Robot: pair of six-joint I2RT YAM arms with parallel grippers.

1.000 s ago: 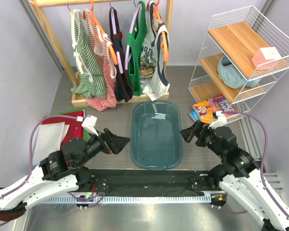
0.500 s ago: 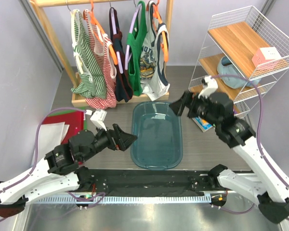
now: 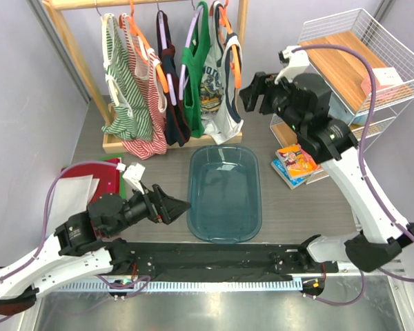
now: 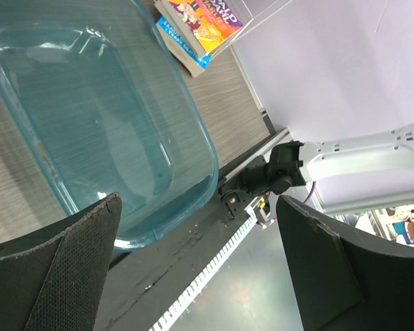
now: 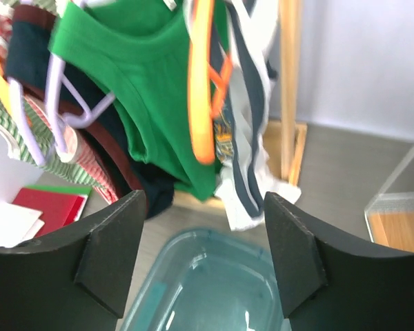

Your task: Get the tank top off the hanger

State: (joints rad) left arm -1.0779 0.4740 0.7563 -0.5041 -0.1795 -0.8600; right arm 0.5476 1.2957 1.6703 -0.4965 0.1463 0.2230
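The white tank top (image 3: 219, 103) with navy trim hangs on the orange hanger (image 3: 232, 55) at the right end of the wooden rack. My right gripper (image 3: 251, 92) is raised just right of it, open and empty, not touching. In the right wrist view the hanger (image 5: 201, 89) and the tank top's (image 5: 252, 145) navy-edged folds hang ahead of the open gripper (image 5: 203, 224), next to a green top (image 5: 152, 83). My left gripper (image 3: 176, 205) hovers well above the table near the bin's left rim, open and empty (image 4: 199, 207).
A blue plastic bin (image 3: 191, 207) lies mid-table below the rack (image 3: 76, 48). Striped and dark tops (image 3: 134, 89) hang further left. A wire shelf (image 3: 372, 41) stands at the right with books (image 3: 295, 160) beneath. Red folder and papers (image 3: 90, 176) lie at the left.
My right arm has risen from beside the bin and swung up and left to the rack's right end. The left gripper shifted slightly near the bin's left rim.
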